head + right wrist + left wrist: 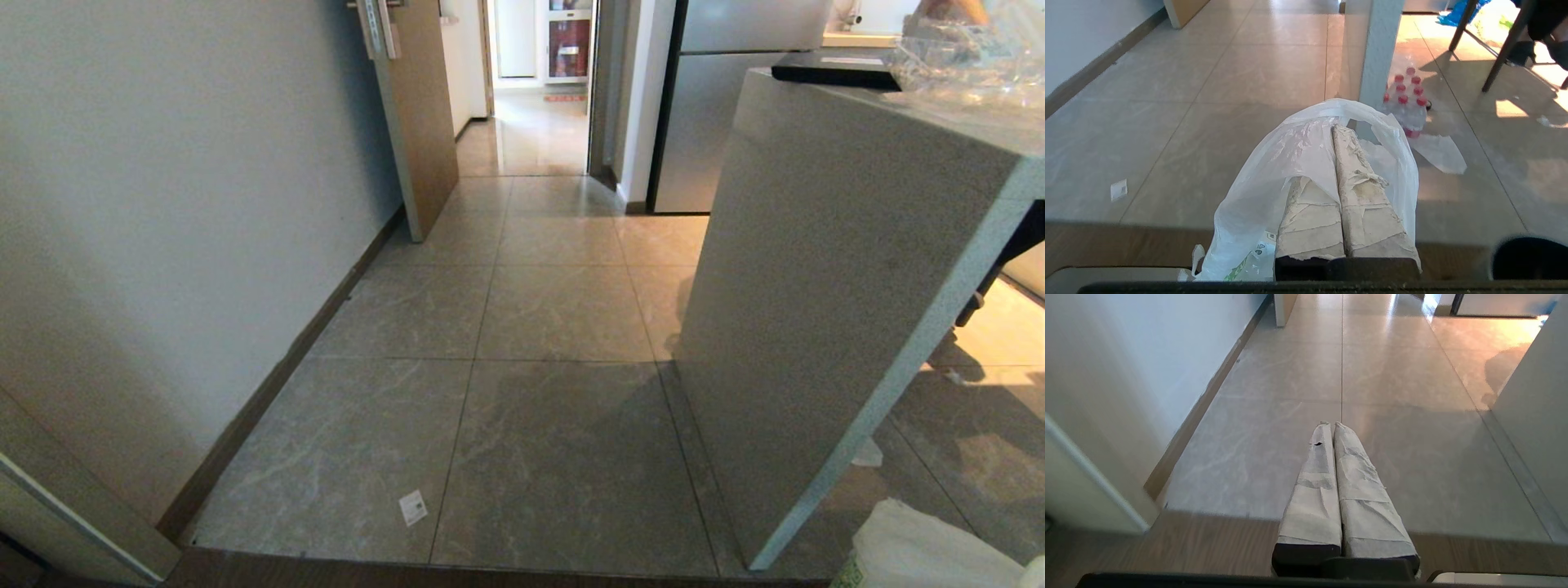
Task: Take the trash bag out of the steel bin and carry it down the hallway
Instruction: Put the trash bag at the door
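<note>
The trash bag [1274,171], white and crinkly with green print low on it, hangs over my right gripper [1333,127], which is shut on its plastic. The bag's top also shows in the head view's lower right corner [922,547]. My left gripper [1331,424] is shut with nothing in it, held level above the floor. The hallway [531,310] of glossy grey tiles runs ahead to an open doorway. A dark round blurred shape [1527,257] sits low beside the right gripper. I cannot tell whether it is the steel bin.
A grey stone-look counter end [816,286] narrows the passage on the right, with clear plastic wrap [971,57] on top. A white wall [163,204] and a brown door [420,106] are on the left. A steel fridge [718,106] stands ahead. A white scrap [413,507] and a bottle pack [1406,102] lie on the floor.
</note>
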